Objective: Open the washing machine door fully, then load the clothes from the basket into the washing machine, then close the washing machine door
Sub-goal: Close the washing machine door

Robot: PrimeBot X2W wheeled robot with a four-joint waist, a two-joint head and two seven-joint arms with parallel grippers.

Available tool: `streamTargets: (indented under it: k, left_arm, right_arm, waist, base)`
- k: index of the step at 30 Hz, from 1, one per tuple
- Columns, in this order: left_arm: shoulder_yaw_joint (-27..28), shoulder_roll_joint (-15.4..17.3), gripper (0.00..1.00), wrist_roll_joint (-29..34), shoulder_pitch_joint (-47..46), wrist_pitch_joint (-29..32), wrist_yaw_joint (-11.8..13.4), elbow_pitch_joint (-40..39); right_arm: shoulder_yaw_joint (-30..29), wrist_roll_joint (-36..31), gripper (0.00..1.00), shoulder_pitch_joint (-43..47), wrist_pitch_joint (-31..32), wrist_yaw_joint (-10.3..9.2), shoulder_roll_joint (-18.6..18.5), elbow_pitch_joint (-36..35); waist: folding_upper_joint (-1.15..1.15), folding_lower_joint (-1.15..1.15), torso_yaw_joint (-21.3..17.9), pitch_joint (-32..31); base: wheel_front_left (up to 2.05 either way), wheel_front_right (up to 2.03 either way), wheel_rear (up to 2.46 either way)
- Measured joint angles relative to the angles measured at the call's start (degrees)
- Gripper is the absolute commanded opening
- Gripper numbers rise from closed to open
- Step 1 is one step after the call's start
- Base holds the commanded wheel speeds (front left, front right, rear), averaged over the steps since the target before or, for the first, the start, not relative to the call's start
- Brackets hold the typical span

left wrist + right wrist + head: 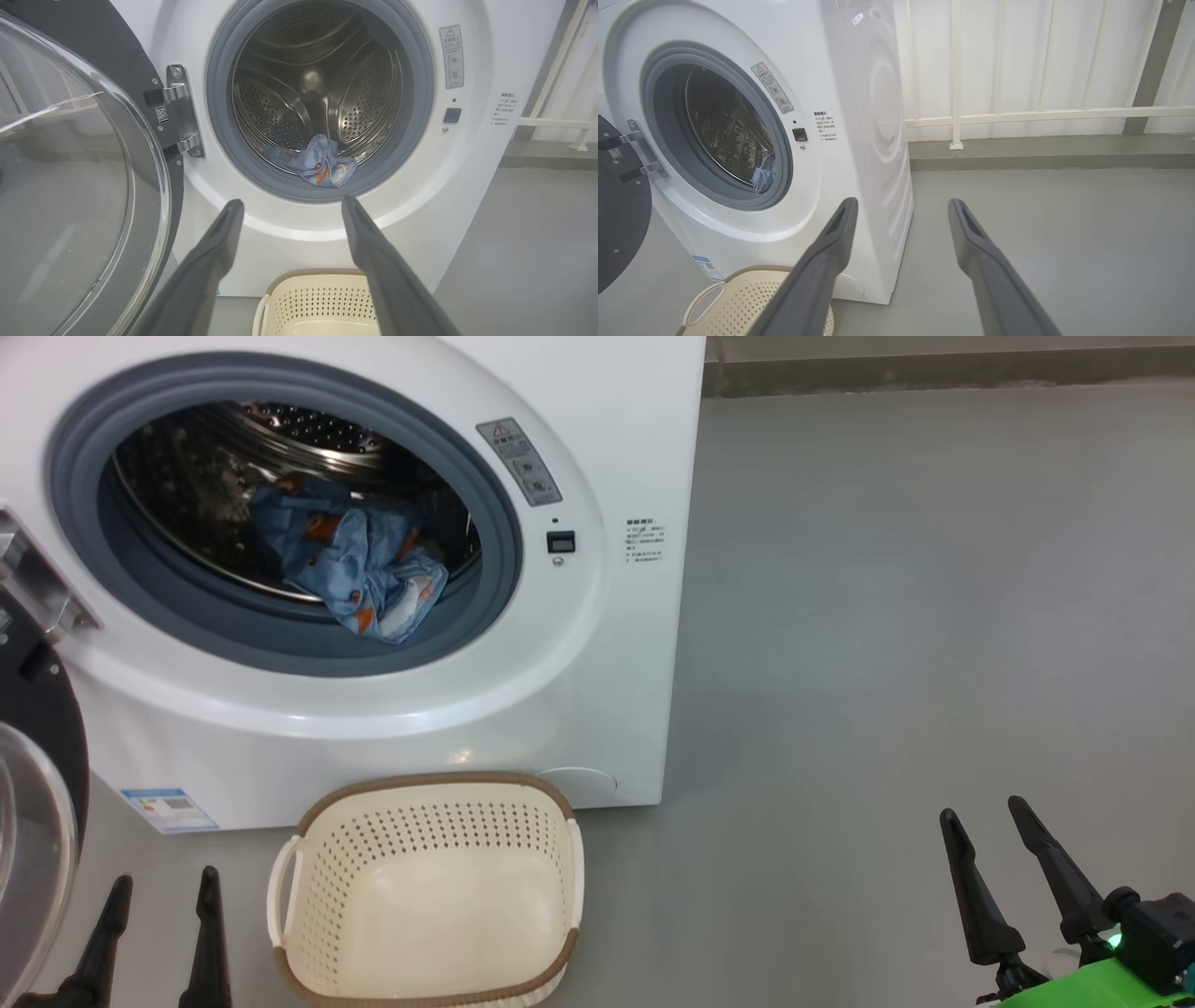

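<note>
Left of the basket [420, 782], the left gripper [164, 875] has two long black fingers with thin, pointy tips. Right of the basket, the right gripper [982, 810] has the same fingers, joined to a black box [1162, 938] with a tiny green light [1113, 941] and a bright green cover [1092, 987]. Up close its fingers [822, 266] look dark grey and smooth, with a long dent near each tip.

Clothes [359, 569] in the drum [317, 429] of the washer [373, 756], near its front lip; basket [420, 831] on the floor [887, 616] just before the washer; door [33, 840] swung open at left, left of the basket.
</note>
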Motion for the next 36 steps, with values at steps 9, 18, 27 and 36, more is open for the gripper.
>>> streamTargets:
  k: [9,18,27,36]
  left_arm:
    - [-0.2,0.1,1.00,-0.6,0.0,0.0,0.0,-0.6]
    - [-0.7,0.4,1.00,-1.0,0.2,0.0,0.0,-0.8]
    - [-1.0,0.4,1.00,-1.1,0.1,0.0,0.0,-0.7]
    - [-0.1,0.0,1.00,-2.0,0.1,0.0,0.0,-0.5]
  right_arm:
    - [0.0,0.0,1.00,0.0,0.0,0.00,0.0,-0.2]
    - [-0.1,0.0,1.00,0.0,0.0,0.00,0.0,-0.4]
    - [0.0,0.0,1.00,0.0,0.0,0.00,0.0,-0.4]
    - [0.4,0.0,1.00,0.0,0.0,0.00,0.1,-0.5]
  waist:
    - [0.00,-0.01,0.0,0.3]
    - [0.00,-0.01,0.3,0.3]
    - [0.00,-0.01,1.3,0.4]
    - [0.00,0.00,4.2,0.8]
  base:
    - [-1.53,1.53,0.00]
    - [-0.52,0.52,0.00]
    - [0.00,0.00,0.00]
    - [0.00,0.00,0.00]
